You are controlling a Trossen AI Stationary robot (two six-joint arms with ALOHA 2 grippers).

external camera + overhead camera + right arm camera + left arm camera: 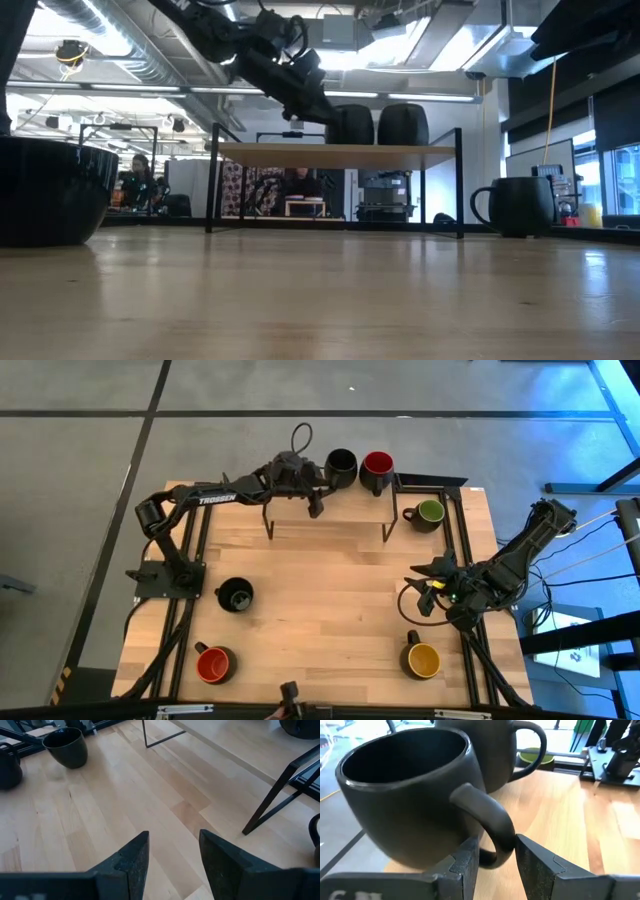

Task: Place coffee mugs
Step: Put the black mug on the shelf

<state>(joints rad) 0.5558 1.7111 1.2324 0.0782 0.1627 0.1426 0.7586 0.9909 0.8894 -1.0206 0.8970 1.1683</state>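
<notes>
On the raised wooden shelf [330, 500] at the table's far side stand a black-inside mug [342, 463] and a red-inside mug [377, 465], each on its base. My left gripper [320, 480] reaches level to the black mug [405, 795] and is part open around its handle. The green mug [430, 512] stands on the table by the shelf's right legs. A second black mug [236, 596], a second red mug [213, 663] and the yellow mug [422, 658] stand on the table. My right gripper [420, 578] hovers open near the right edge, touching nothing. My left gripper [497, 865] is around the black mug's side handle [495, 840] at its lower curve, one finger on each side of the loop. The fingers [470, 860] come level from the table's left. The mug stands upright with its base on the shelf top, next to the red mug [495, 750].
The shelf's thin black legs [270, 800] stand between the arms. A black metal frame [455, 520] runs along the table's sides. Bare wood lies in the table's middle [330, 590]. In the low view a dark mug [50, 190] looms at the near left.
</notes>
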